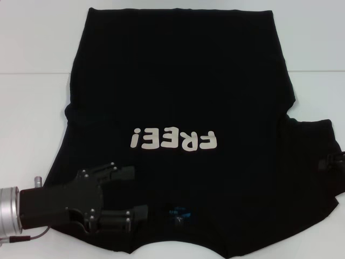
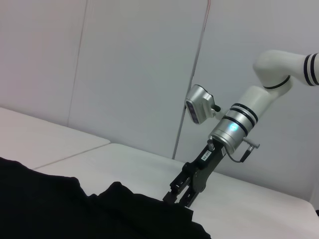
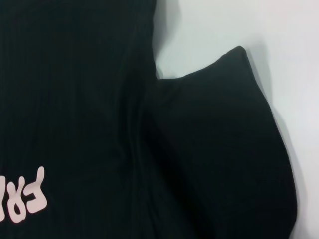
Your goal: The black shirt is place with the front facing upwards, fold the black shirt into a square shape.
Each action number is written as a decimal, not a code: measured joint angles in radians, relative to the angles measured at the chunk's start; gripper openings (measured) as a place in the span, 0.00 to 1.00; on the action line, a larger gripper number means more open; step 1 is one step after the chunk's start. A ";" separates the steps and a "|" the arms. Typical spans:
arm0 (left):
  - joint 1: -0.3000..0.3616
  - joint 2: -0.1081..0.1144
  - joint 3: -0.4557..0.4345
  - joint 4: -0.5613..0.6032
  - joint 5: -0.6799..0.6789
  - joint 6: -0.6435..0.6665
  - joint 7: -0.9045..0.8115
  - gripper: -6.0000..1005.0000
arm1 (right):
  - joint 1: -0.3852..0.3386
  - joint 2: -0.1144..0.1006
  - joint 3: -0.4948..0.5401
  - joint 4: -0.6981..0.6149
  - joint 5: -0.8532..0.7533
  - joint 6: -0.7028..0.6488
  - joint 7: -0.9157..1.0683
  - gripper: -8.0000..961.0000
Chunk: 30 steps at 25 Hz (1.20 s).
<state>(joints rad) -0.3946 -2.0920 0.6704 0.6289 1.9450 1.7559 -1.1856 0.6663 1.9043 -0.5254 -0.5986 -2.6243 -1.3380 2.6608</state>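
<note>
The black shirt (image 1: 178,81) lies spread on the white table with its front up, the off-white "FREE!" print (image 1: 173,140) and the blue neck label (image 1: 179,211) toward me. My left gripper (image 1: 137,192) is open and raised over the shirt's near-left shoulder, beside the collar, with nothing between its fingers. My right gripper (image 1: 335,160) shows only at the right edge, at the outer end of the right sleeve (image 1: 312,156). In the left wrist view the right gripper (image 2: 180,199) meets the sleeve's edge on the shirt (image 2: 60,209). The right wrist view shows the shirt's sleeve (image 3: 224,139) lying flat.
Bare white table (image 1: 32,108) surrounds the shirt on the left and far sides. The shirt's far hem reaches close to the back of the table. A pale wall (image 2: 124,74) stands behind the table.
</note>
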 joint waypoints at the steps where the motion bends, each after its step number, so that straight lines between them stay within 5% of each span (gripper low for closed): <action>1: 0.000 0.000 0.000 0.000 0.000 0.000 -0.001 0.93 | 0.002 0.001 0.000 0.001 0.000 0.003 -0.001 0.83; 23: 0.000 0.000 0.000 0.000 -0.005 -0.001 -0.002 0.93 | 0.016 0.012 -0.015 0.002 0.006 0.057 -0.013 0.82; 30: 0.002 0.000 -0.001 0.000 -0.007 -0.001 -0.002 0.93 | 0.017 0.013 -0.030 0.001 0.005 0.066 -0.013 0.48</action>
<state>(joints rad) -0.3929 -2.0920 0.6690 0.6289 1.9380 1.7547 -1.1874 0.6829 1.9177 -0.5550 -0.5975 -2.6196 -1.2717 2.6475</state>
